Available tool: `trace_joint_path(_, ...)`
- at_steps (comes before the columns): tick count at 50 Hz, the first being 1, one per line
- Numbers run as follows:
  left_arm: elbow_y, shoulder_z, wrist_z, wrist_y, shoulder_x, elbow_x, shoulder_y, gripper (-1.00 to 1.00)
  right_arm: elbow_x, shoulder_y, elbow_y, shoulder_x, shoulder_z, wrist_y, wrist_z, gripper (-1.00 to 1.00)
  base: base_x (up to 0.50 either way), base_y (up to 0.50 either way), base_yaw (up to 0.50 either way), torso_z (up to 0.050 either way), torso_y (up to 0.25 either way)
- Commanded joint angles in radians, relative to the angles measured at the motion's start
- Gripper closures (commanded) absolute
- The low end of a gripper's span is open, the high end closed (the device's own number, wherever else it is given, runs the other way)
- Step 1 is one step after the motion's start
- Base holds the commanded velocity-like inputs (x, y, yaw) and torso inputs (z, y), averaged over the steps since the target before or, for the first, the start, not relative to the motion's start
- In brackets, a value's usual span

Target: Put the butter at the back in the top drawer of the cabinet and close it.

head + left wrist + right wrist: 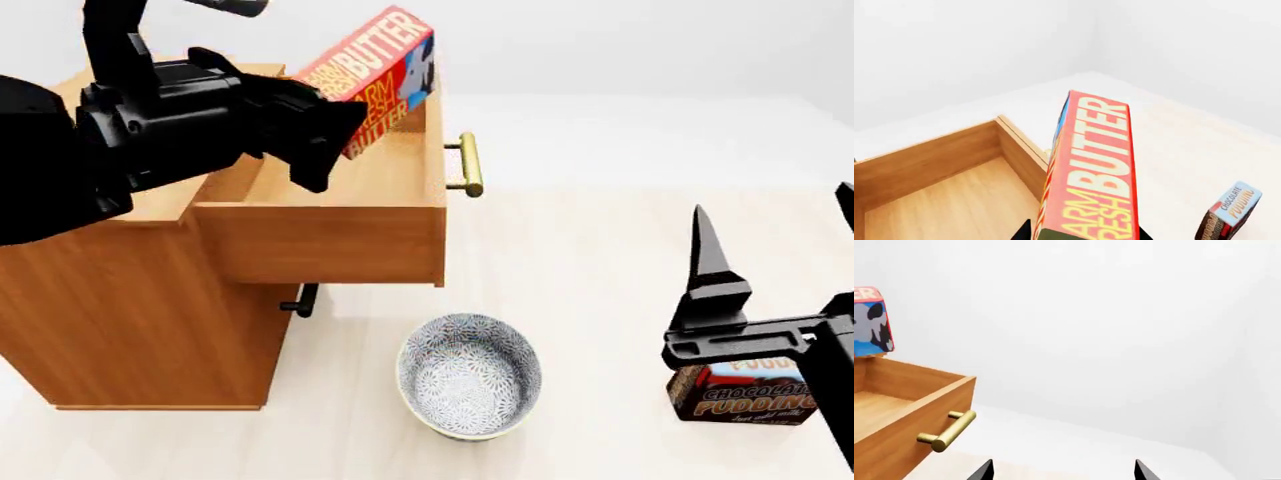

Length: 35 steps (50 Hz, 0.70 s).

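My left gripper (350, 122) is shut on the butter (376, 75), a red-and-orange box with white lettering, held tilted over the pulled-out top drawer (340, 225) of the wooden cabinet (147, 300). In the left wrist view the butter (1093, 170) fills the middle, above the drawer's bare wooden floor (954, 200). The drawer's brass handle (470, 165) faces right. My right gripper (1063, 471) is open with nothing between its fingers, low at the right of the head view, well above the floor. From the right wrist view the butter's blue end (871, 322) shows above the drawer (907, 410).
A patterned bowl (470, 375) sits on the floor in front of the cabinet. A dark Chocolate Pudding box (742, 392) stands at the right, behind my right gripper; it also shows as the pudding box (1229, 212) in the left wrist view. A lower drawer handle (299, 300) juts out.
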Motion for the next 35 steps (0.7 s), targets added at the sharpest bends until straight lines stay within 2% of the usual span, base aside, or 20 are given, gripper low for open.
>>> trace_joint_path(1, -0.232, 0.000, 0.009, -0.040, 0.137, 0.054, -0.111, 1.00, -0.184, -0.129, -0.040, 0.047, -0.096, -0.229, 0.075, -1.00, 0.00, 0.00, 0.00, 0.000, 0.000)
trace_joint_path(7, -0.350, 0.026, 0.043, -0.051, 0.212, 0.095, -0.139, 1.00, -0.265, -0.169, -0.043, 0.047, -0.133, -0.276, 0.120, -1.00, 0.00, 0.00, 0.00, 0.000, 0.002)
trace_joint_path(16, -0.512, 0.062, 0.118, -0.043, 0.302, 0.158, -0.151, 1.00, -0.380, -0.193, -0.087, 0.047, -0.153, -0.262, 0.242, -1.00, 0.00, 0.00, 0.00, 0.000, 0.001)
trace_joint_path(35, -0.881, 0.156, 0.294, 0.002, 0.489, 0.307, -0.162, 1.00, -0.445, -0.227, -0.091, 0.047, -0.182, -0.272, 0.254, -1.00, 0.00, 0.00, 0.00, 0.001, 0.002)
